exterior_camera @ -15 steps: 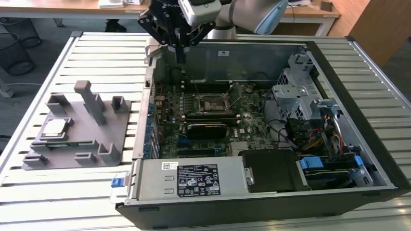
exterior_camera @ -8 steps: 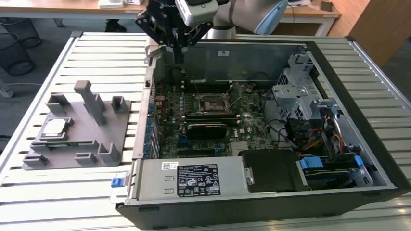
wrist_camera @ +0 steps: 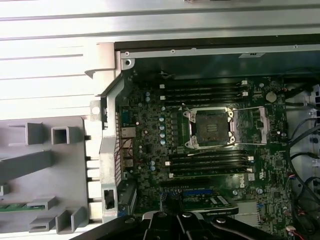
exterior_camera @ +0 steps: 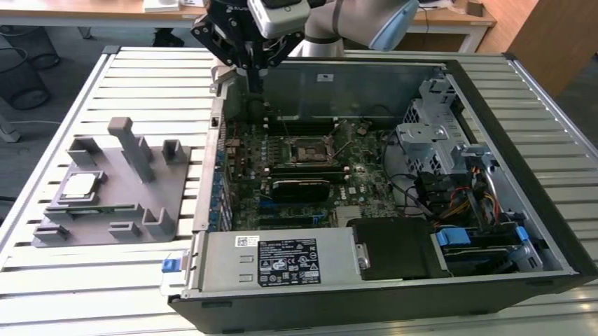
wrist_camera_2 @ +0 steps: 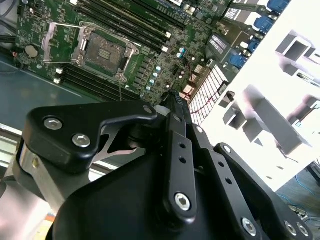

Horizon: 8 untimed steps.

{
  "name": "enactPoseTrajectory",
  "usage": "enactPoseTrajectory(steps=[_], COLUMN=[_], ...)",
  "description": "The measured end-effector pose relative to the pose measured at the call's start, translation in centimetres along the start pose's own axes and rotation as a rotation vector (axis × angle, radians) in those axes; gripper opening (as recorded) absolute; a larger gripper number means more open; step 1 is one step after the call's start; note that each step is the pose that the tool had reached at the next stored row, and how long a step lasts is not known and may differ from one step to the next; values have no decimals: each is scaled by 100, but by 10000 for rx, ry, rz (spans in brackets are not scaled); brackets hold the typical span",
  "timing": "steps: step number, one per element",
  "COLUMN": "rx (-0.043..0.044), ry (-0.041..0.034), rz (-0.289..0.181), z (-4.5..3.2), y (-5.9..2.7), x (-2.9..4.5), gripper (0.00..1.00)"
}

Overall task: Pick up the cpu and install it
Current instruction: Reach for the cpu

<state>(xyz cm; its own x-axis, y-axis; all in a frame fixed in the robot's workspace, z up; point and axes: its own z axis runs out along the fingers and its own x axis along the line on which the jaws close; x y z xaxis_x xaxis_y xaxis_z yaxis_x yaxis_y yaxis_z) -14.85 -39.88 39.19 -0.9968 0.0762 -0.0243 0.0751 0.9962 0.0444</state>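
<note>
The claw has its fingers drawn in to a narrow point, with nothing seen held between them; in the second wrist view the black linkages converge to the same closed tip. It hangs tip-down above the open computer case, over the corner of the motherboard at the exterior view's left and far side, touching nothing. Below and off to one side lies the black socket, its metal frame swung open, memory slots running along both sides of it. The cpu is well apart from the claw, lying flat on the grey fixture that stands on the slatted bench, at the exterior view's left of the case.
</note>
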Motion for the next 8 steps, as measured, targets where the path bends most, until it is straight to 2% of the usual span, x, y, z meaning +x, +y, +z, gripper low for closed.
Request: enactPoseTrajectory(steps=[8], rx=[-1], ry=[3], rz=[0], z=[2], y=[-5], x=[128], gripper=[11])
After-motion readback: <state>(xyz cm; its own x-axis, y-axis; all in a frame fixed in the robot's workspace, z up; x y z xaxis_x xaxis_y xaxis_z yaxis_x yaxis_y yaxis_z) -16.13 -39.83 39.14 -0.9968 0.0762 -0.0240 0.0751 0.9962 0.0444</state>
